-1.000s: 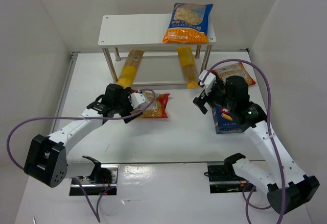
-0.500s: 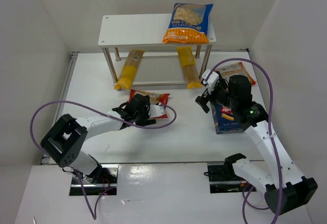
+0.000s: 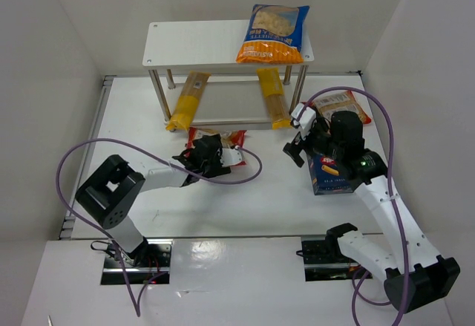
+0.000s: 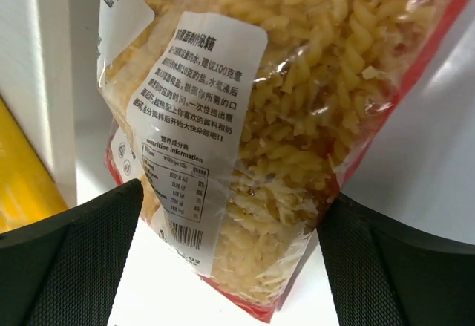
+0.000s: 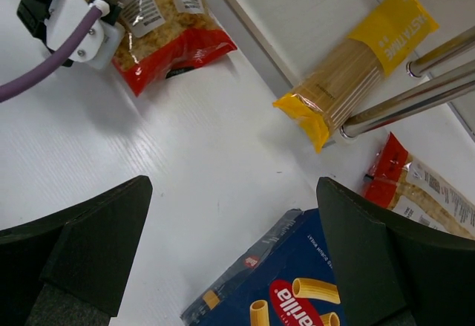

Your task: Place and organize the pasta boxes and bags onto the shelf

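A red bag (image 4: 297, 111) of spiral pasta lies on the table, its near end between the open fingers of my left gripper (image 4: 230, 266). From above, that red bag (image 3: 223, 141) sits just in front of the shelf (image 3: 200, 44), with the left gripper (image 3: 213, 153) at its near edge. The pasta box (image 5: 297, 289), dark blue, lies flat below my open right gripper (image 5: 234, 252); above the box (image 3: 330, 175), the right gripper (image 3: 295, 131) holds nothing. A second red bag (image 3: 340, 107) lies right of the shelf. An orange-and-blue bag (image 3: 274, 33) rests on the shelf top.
Two yellow spaghetti packs (image 3: 187, 102) (image 3: 273, 97) lie on the shelf's lower level, their ends sticking out the front. A metal shelf leg (image 5: 415, 96) stands beside the right pack (image 5: 356, 66). White walls close in both sides. Purple cables loop from both arms.
My left arm has folded back and its gripper has moved right and forward to the red bag, which has shifted slightly toward the shelf. The right arm has barely moved.
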Tool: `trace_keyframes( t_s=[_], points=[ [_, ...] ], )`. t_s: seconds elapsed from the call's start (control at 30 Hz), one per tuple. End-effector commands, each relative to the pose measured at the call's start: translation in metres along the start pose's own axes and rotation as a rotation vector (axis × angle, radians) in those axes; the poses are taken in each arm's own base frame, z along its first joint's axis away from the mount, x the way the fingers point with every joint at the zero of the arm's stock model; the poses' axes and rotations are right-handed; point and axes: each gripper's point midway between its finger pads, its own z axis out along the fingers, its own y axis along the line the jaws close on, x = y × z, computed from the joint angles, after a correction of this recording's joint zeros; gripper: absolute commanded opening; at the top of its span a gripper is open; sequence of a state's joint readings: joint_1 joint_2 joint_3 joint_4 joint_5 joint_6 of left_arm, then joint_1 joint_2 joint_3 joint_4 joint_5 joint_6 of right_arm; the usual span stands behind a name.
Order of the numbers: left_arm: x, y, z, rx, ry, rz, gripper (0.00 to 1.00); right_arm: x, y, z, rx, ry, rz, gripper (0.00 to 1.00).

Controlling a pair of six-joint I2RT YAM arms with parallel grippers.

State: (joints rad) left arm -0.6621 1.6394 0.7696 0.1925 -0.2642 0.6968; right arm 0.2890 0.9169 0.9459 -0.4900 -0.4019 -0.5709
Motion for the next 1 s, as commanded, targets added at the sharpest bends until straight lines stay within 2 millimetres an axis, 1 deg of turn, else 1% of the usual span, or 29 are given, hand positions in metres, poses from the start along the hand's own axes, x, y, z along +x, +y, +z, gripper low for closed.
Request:
trace_keyframes(
  t_s=[0.0,0.03,0.07,0.1,0.13,0.17,0.2,0.23,0.27,0.3,0.33,0.37,0.4,0.43,0.47,0.5,0.53,0.6,0.63,0.67,0.7,0.73,0.77,0.8,0.83,0.9,0.97],
  points=[
    [0.0,0.001,0.011,-0.011,0.014,0.02,1.0,-0.006,-0.001,-0.001,0.0,-0.03,-0.017,1.0],
    [-0.004,0.005,0.016,-0.006,0.0,0.012,0.89,-0.006,-0.001,-0.001,0.0,-0.03,-0.017,1.0],
    [0.002,-0.004,0.019,0.038,0.028,0.032,0.73,-0.006,-0.001,-0.001,0.0,-0.03,-0.017,1.0],
    [0.002,-0.001,0.019,0.043,0.032,0.026,0.47,-0.006,-0.001,-0.001,0.0,-0.03,-0.017,1.0],
    [-0.001,-0.002,0.022,0.063,0.03,0.019,0.09,-0.006,-0.001,-0.001,0.0,-0.03,-0.017,1.0],
    [0.003,-0.009,0.021,0.09,0.045,0.005,0.0,-0.006,-0.001,-0.001,0.0,-0.03,-0.017,1.0],
    [-0.002,-0.008,0.018,0.109,0.036,0.005,0.0,-0.008,-0.001,-0.003,0.004,-0.037,-0.021,1.0],
    [0.001,-0.018,0.013,0.166,0.05,-0.001,0.0,-0.008,-0.001,-0.003,0.004,-0.037,-0.021,1.0],
    [-0.005,-0.013,0.005,0.169,0.037,-0.022,0.0,-0.004,0.0,-0.002,0.0,-0.03,-0.017,1.0],
    [-0.01,-0.013,-0.001,0.191,0.029,-0.033,0.0,-0.006,0.0,-0.004,0.005,-0.038,-0.021,1.0],
    [-0.007,-0.02,-0.01,0.24,0.038,-0.03,0.0,-0.006,0.0,-0.004,0.005,-0.038,-0.021,1.0],
    [-0.016,-0.013,-0.024,0.235,0.001,-0.054,0.0,-0.007,0.001,-0.004,-0.003,-0.043,-0.022,1.0],
    [-0.018,-0.014,-0.034,0.256,-0.012,-0.056,0.0,-0.011,0.0,-0.006,0.006,-0.057,-0.029,1.0],
    [-0.018,-0.016,-0.045,0.274,-0.011,-0.075,0.0,-0.007,0.002,-0.005,0.002,-0.05,-0.025,1.0],
    [-0.031,-0.011,-0.063,0.284,-0.075,-0.099,0.0,-0.009,0.002,-0.007,0.006,-0.058,-0.029,1.0],
    [-0.034,-0.013,-0.073,0.304,-0.094,-0.128,0.0,-0.009,0.002,-0.007,0.006,-0.058,-0.029,1.0],
    [-0.047,-0.006,-0.092,0.309,-0.153,-0.157,0.0,-0.008,-0.001,-0.008,0.014,-0.055,-0.026,1.0],
    [-0.061,-0.002,-0.111,0.329,-0.217,-0.191,0.0,-0.01,-0.001,-0.01,0.018,-0.062,-0.029,1.0],
    [-0.064,0.001,-0.122,0.344,-0.232,-0.229,0.0,-0.01,-0.001,-0.01,0.018,-0.062,-0.029,1.0],
    [-0.068,0.002,-0.126,0.365,-0.245,-0.248,0.0,-0.008,-0.004,-0.011,0.027,-0.058,-0.025,1.0],
    [-0.079,0.012,-0.134,0.361,-0.291,-0.27,0.0,-0.005,-0.002,-0.009,0.023,-0.051,-0.021,1.0],
    [-0.083,0.01,-0.139,0.375,-0.306,-0.294,0.0,-0.005,-0.002,-0.009,0.023,-0.051,-0.021,1.0],
    [-0.084,0.02,-0.141,0.357,-0.334,-0.308,0.0,-0.003,-0.005,-0.01,0.034,-0.047,-0.017,1.0],
    [-0.089,0.019,-0.143,0.377,-0.36,-0.329,0.0,-0.003,-0.006,-0.011,0.034,-0.049,-0.014,1.0],
    [-0.095,0.023,-0.143,0.37,-0.386,-0.346,0.0,-0.003,-0.006,-0.011,0.034,-0.049,-0.013,1.0],
    [-0.099,0.032,-0.142,0.342,-0.408,-0.363,0.0,-0.001,-0.011,-0.013,0.046,-0.046,-0.005,1.0],
    [-0.107,0.049,-0.14,0.281,-0.445,-0.404,0.0,0.002,-0.011,-0.014,0.043,-0.041,0.004,1.0]
  ],
)
